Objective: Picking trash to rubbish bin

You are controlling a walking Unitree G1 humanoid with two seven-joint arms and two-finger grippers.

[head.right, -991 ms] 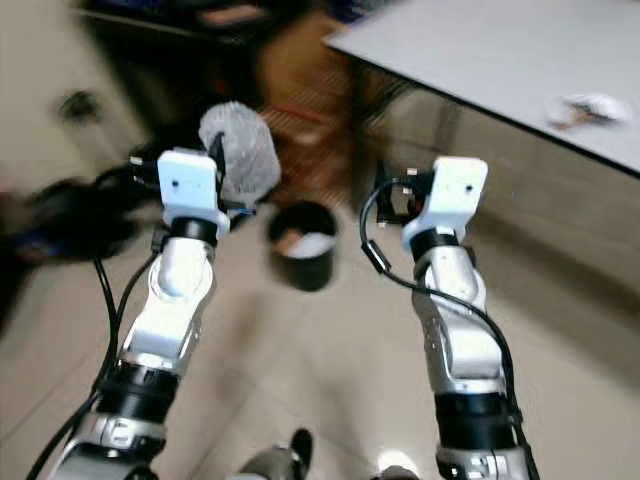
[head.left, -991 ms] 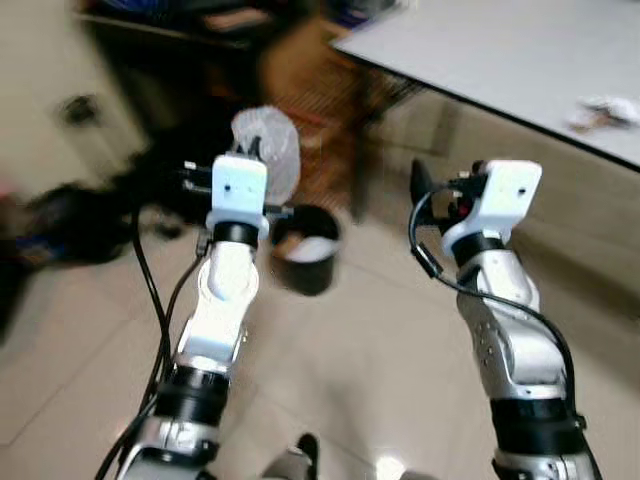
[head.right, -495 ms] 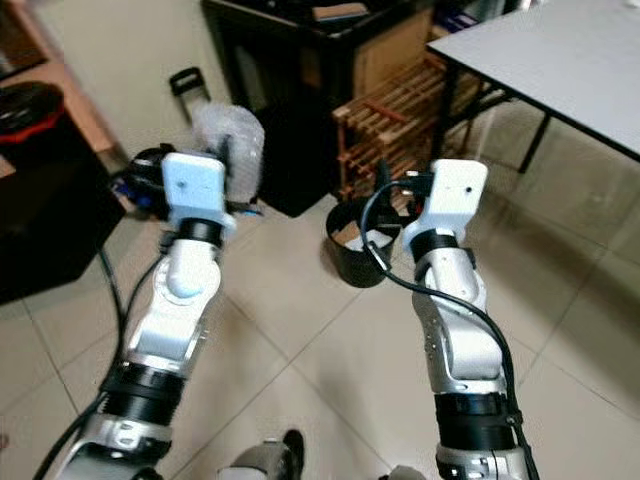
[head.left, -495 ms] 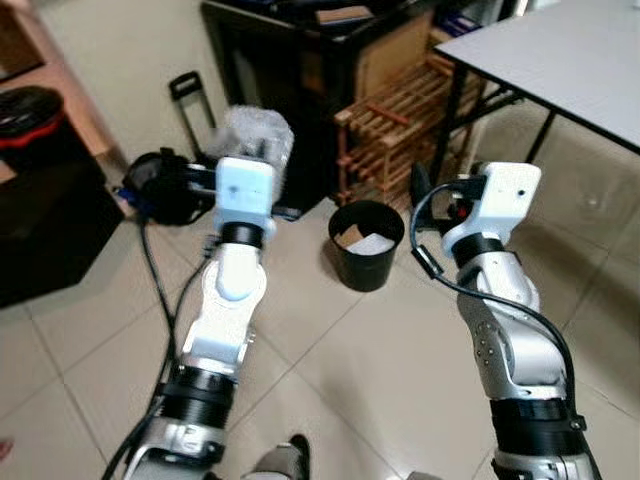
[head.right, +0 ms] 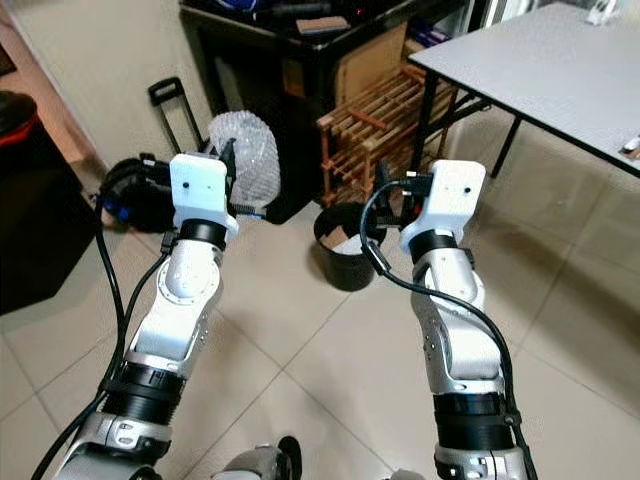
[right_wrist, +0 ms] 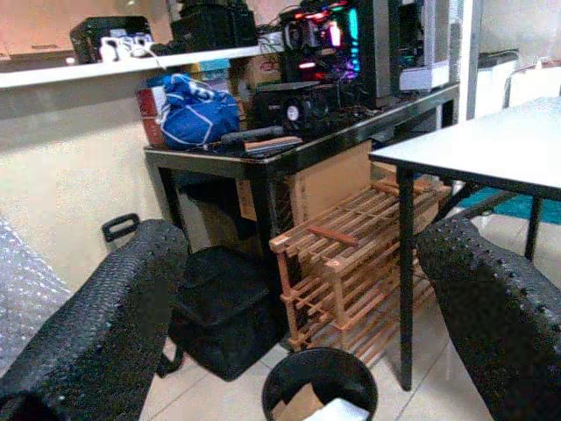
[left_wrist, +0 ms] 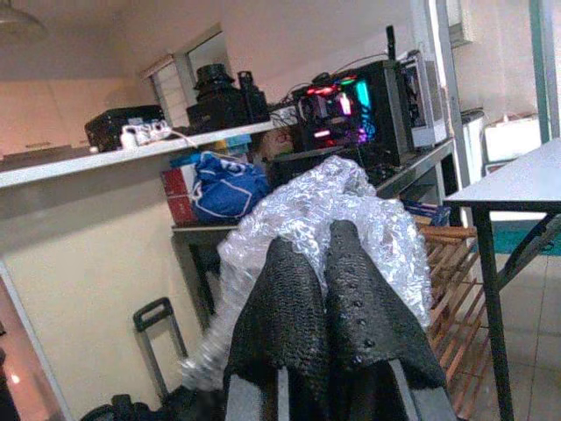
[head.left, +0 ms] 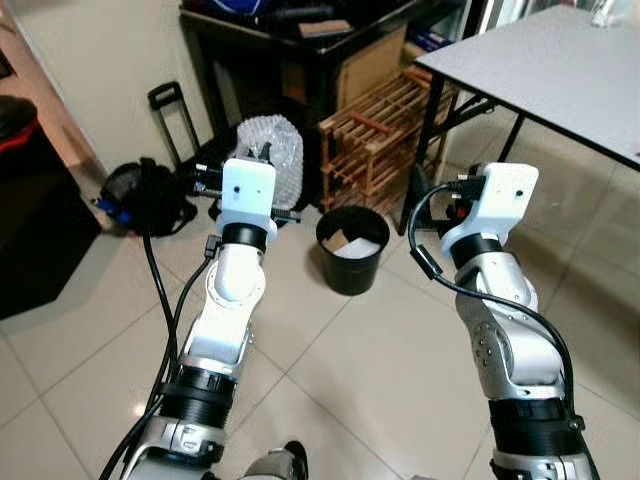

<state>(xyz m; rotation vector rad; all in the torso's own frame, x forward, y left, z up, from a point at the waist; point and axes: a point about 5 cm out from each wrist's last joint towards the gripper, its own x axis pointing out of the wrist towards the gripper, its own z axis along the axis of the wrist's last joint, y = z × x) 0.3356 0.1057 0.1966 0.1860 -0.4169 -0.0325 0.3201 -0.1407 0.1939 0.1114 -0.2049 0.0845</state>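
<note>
Left gripper [left_wrist: 326, 298] raised, fingers clamped on a bubble wrap wad [head.left: 270, 150], long axis apparently upright. Right gripper [right_wrist: 298, 307] raised alongside, fingers spread wide, holding nothing. Beyond, on the floor: black rubbish bin [head.left: 351, 249], near the wooden rack [head.left: 378, 130].

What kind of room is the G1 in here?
Probably a home office or workroom. A lit desktop computer sits on a black desk, a grey table stands beside it, and a black rubbish bin and wooden rack sit on the tiled floor.
</note>
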